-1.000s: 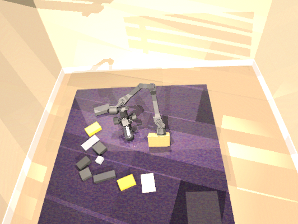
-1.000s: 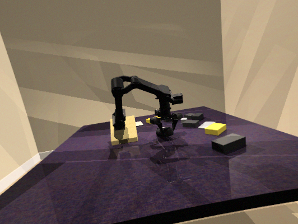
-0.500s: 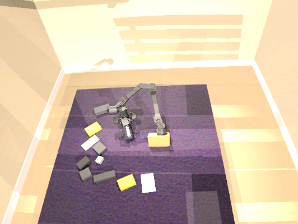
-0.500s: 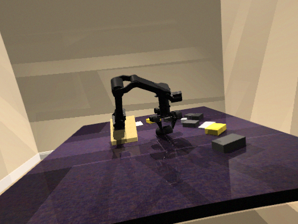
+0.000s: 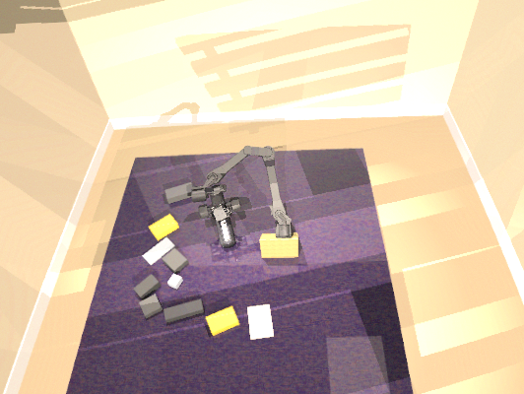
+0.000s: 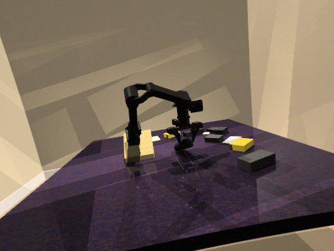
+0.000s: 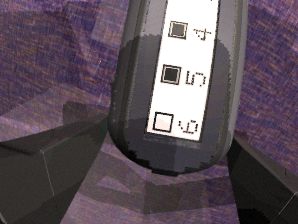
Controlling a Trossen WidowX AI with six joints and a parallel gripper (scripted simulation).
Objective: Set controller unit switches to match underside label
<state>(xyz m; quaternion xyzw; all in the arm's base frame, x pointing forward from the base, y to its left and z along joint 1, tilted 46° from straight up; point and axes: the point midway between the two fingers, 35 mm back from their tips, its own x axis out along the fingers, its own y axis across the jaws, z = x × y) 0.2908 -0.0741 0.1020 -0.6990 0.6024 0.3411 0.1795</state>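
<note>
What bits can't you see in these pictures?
- Label squares 1, 2 and 3: cut off by the wrist view's top edge.
- Rocker switches: hidden behind the controller unit itself, in every view.
- Top and exterior views: the unit is too small for any label detail.

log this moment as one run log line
phase: label read | gripper: shut on dark grey controller unit, underside up | white label: squares 4, 5 filled; 6 empty | switches: unseen
</note>
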